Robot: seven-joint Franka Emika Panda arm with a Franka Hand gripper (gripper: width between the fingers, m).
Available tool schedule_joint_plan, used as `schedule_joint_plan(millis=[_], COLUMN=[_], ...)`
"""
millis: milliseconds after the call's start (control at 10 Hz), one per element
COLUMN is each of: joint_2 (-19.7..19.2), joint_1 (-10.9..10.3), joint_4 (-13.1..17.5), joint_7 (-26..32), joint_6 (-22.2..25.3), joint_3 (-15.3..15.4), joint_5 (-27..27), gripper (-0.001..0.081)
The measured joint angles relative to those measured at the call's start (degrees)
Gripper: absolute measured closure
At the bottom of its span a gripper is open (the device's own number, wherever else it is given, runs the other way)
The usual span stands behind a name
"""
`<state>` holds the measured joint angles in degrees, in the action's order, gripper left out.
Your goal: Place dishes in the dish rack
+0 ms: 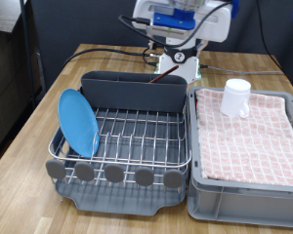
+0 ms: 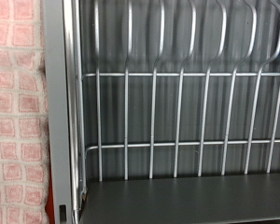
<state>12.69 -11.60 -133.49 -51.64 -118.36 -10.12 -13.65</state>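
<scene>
On the wooden desk sits the large silver wire dish rack on its dark grey plastic tray, with a tall grey cutlery trough along its far side and round grey tabs along its near edge. Leaning on edge at the exterior view's left end of the rack is the round flat light-blue plate, already placed among the wires. Just beside the rack, at the exterior view's right, stands a grey plastic crate lined with pink checked cloth, and the small white mug rests on that cloth. Behind the trough rises the white robot arm; its gripper is open. Rack wires and cloth fill the wrist view.
</scene>
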Motion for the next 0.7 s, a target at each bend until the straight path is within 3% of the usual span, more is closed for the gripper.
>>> schedule_joint_plan(millis=[300,700], joint_2=[-0.1,0.9], joint_1=[-0.1,-1.9], joint_4=[0.5,3.1], joint_7=[1.9,0.4], joint_6=[0.6,5.1], joint_3=[-0.2,3.4], joint_5=[0.2,3.8], gripper=[0.0003,0.0003])
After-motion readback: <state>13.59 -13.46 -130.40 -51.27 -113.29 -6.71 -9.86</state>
